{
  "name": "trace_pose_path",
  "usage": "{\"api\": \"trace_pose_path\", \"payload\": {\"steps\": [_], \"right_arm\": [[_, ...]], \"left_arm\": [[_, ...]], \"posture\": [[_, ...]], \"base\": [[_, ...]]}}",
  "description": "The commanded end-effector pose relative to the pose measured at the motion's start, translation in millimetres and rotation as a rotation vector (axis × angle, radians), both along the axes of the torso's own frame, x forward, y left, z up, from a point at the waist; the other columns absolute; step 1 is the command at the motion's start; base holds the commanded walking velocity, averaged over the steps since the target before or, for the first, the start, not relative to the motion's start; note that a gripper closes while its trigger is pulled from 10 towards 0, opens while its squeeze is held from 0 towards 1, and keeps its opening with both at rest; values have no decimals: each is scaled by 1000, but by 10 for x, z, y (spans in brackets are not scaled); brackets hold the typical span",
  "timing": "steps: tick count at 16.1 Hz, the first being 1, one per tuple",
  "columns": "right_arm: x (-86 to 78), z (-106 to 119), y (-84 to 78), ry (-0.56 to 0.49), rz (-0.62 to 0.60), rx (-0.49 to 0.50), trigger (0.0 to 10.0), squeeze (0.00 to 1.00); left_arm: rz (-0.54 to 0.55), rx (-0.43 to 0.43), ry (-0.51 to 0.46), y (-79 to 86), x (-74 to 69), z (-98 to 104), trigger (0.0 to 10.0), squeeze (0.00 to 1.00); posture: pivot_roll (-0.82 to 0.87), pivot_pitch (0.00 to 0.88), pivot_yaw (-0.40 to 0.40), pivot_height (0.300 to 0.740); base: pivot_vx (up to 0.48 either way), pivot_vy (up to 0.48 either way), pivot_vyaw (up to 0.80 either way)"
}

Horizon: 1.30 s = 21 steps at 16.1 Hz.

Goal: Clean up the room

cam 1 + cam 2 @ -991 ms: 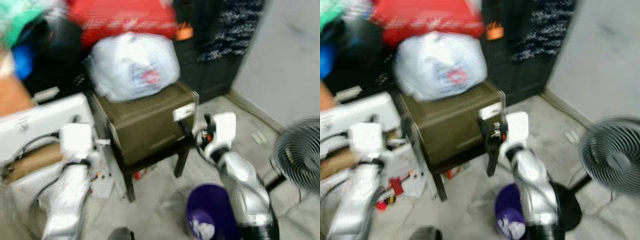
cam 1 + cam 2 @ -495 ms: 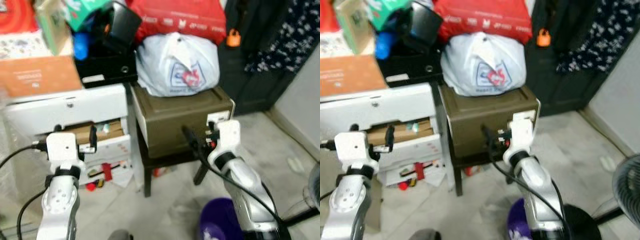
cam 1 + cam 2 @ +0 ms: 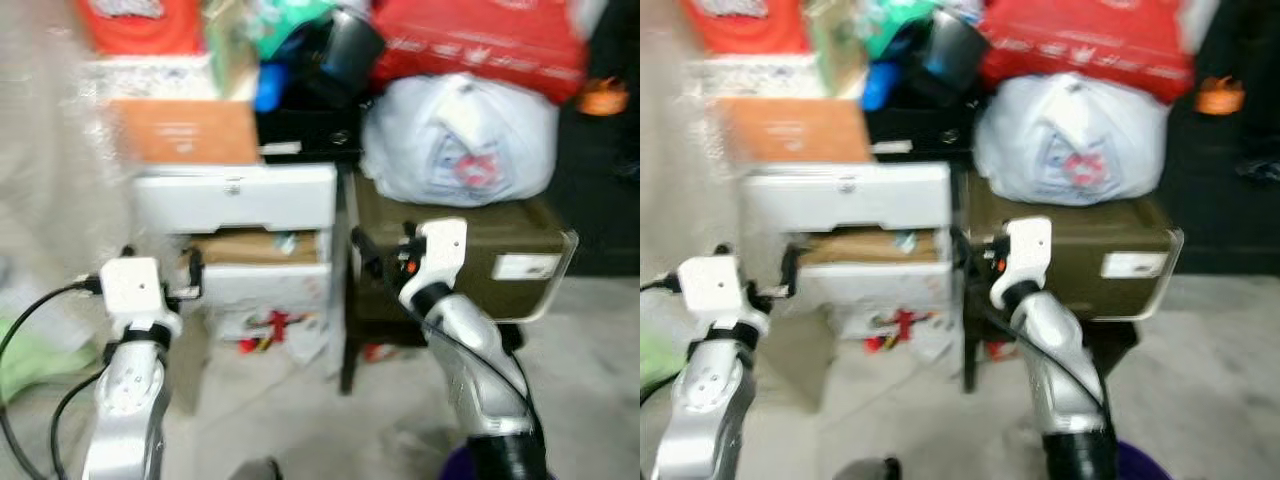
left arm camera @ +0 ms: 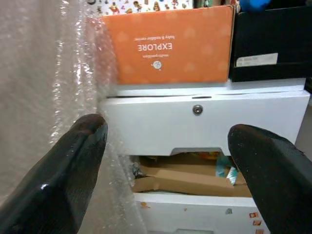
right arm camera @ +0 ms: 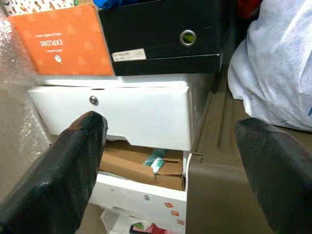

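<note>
The clutter to be tidied sits in and around the white drawer unit: its lower drawer stands open with cardboard and small packets showing inside, and red scraps of litter lie on the floor at its foot. Both arms are raised toward the unit with nothing held; the left gripper and right gripper each have their jaws spread wide and empty. By my reading this is the approach step, with no item chosen yet; the next move calls for steadying, then picking one loose piece. Room is tight: an olive box on a dark stand crowds the unit's right edge, a white bag sits on it, an orange box and a black box are stacked above, and bubble wrap hangs on the left.
</note>
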State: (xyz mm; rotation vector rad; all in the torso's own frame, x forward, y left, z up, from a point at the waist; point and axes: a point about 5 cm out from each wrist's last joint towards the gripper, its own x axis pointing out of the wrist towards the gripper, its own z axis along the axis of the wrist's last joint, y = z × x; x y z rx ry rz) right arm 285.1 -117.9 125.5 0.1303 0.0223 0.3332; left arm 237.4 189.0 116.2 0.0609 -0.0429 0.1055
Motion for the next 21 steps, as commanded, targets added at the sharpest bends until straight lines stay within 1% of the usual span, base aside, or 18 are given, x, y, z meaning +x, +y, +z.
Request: {"api": "trace_pose_path", "payload": {"steps": [1, 3, 6, 7, 9, 16, 20, 21], "right_arm": [[24, 28, -13, -12, -19, 17, 10000, 0], [30, 22, -27, -7, -42, 21, 10000, 0], [35, 8, -12, -8, -45, 21, 10000, 0], [36, 7, -2, -7, -45, 19, 10000, 0], [32, 3, 0, -4, -49, 20, 10000, 0], [27, 15, -20, -14, -64, 12, 10000, 0], [35, 20, -30, -16, -64, 7, 10000, 0], [39, 20, -31, -16, -64, 5, 10000, 0]], "left_arm": [[-22, 6, 2, -17, 43, 19, 10000, 0], [-50, 13, -1, -55, 52, 37, 10000, 0], [-69, 8, -3, -73, 78, 51, 10000, 0], [-109, 7, -18, -101, 91, 77, 10000, 0], [-136, 0, -26, -130, 83, 94, 10000, 0], [-163, -13, -35, -165, 78, 114, 10000, 0], [-164, -19, -39, -175, 83, 122, 10000, 0], [-157, -21, -37, -173, 85, 119, 10000, 0]], "posture": [[-73, 0, 3, 740], [-72, 0, 7, 740], [-72, 0, 10, 740], [-74, 0, 11, 740], [-75, 0, 11, 740], [-81, 0, 5, 740], [-81, 0, 0, 740], [-80, 0, -2, 740]], "base": [[0, 0, 0], [0, 0, 0], [0, 0, 0], [0, 0, 0], [0, 0, 0], [293, 0, 0], [273, 0, 0], [0, 0, 0]]}}
